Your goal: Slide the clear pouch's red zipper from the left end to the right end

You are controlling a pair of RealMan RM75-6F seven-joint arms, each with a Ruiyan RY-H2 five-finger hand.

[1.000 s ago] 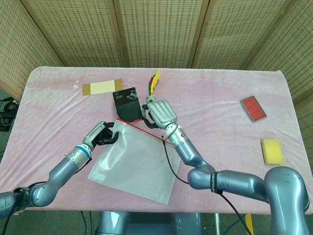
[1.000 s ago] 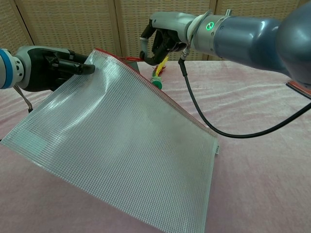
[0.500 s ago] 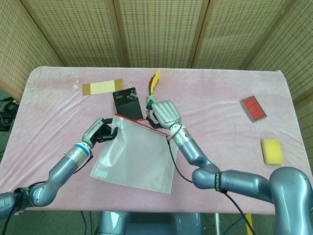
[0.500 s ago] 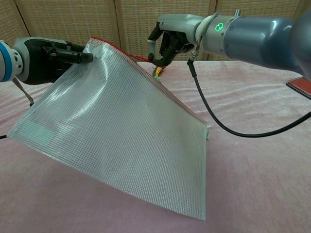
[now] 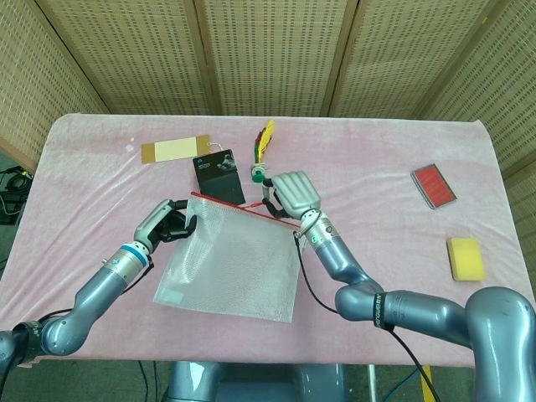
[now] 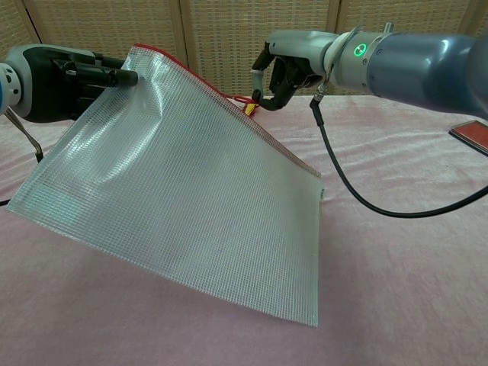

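Observation:
The clear mesh pouch hangs tilted, its upper edge raised off the pink table and its lower edge hanging clear of the cloth. My left hand grips the pouch's top left corner. The red zipper strip runs along the raised top edge. My right hand pinches the red zipper pull about halfway toward the right end. The slider itself is clear of the fingers.
Behind the pouch stand a black box and a feathered toy. A tan card lies at the back left. On the right of the table are a red case and a yellow sponge.
My right hand has drawn the zipper pull rightward along the top edge. My left hand has lifted the left corner higher, and the pouch has swung with it.

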